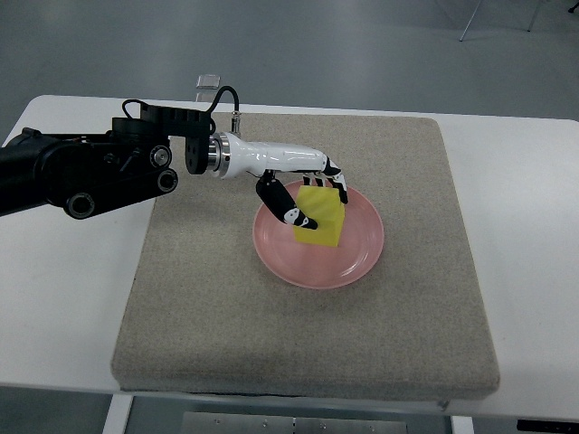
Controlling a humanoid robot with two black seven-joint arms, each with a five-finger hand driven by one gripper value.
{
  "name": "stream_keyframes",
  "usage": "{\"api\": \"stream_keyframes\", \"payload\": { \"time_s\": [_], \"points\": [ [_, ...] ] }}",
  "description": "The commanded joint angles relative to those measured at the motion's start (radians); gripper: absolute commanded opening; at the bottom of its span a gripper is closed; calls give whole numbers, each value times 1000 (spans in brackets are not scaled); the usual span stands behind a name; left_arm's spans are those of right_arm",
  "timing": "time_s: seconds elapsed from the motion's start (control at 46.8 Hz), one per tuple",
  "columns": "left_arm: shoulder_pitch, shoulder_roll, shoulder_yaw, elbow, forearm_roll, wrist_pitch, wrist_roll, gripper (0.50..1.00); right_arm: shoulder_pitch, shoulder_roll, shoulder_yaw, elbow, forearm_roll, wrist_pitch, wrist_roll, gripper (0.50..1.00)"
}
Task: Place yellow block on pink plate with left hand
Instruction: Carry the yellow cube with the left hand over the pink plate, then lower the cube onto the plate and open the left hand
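One yellow block point(322, 215), one pink plate point(318, 239), one grey mat point(308, 307), one bench point(63, 298); possibly one small clear item point(210, 82) behind.

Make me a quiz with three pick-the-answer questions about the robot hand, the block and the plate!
1. Where is the yellow block?
A. over the pink plate
B. on the bare white table
C. off the mat's edge

2. What colour is the mat under the plate?
A. blue
B. beige
C. green

3. What is the left hand doing?
A. resting open, far from the block
B. gripping the block
C. lifting the plate

Answers:
1. A, the block sits within the plate's rim.
2. B, the mat is a beige, fuzzy square on the white table.
3. B, its thumb and fingers close around the block.
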Motion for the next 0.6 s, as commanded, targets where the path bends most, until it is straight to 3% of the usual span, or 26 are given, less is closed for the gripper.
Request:
{"api": "stream_keyframes", "payload": {
  "time_s": [0.0,0.085,0.192,0.342,0.363,0.384,0.406,0.513,0.577],
  "points": [
    [3,-2,0,17,9,0,0,500,0,0,0,1,1,0,0,924],
    [11,-6,0,26,23,0,0,510,-1,0,0,0,-1,0,0,924],
    [15,-8,0,25,34,1,0,647,-1,0,0,0,1,0,0,924],
    [22,-8,0,23,34,0,0,698,-1,0,0,0,1,0,0,924],
    [22,-8,0,23,34,0,0,749,0,0,0,0,1,0,0,924],
    [23,-8,0,23,34,0,0,835,-1,0,0,0,-1,0,0,924],
    [23,-8,-1,22,34,1,0,878,0,0,0,0,-1,0,0,924],
    [25,-8,-1,20,34,1,-1,898,0,0,0,0,-1,0,0,924],
    [23,-8,0,20,34,1,-1,953,0,0,0,0,1,0,0,924]
  ]
}}
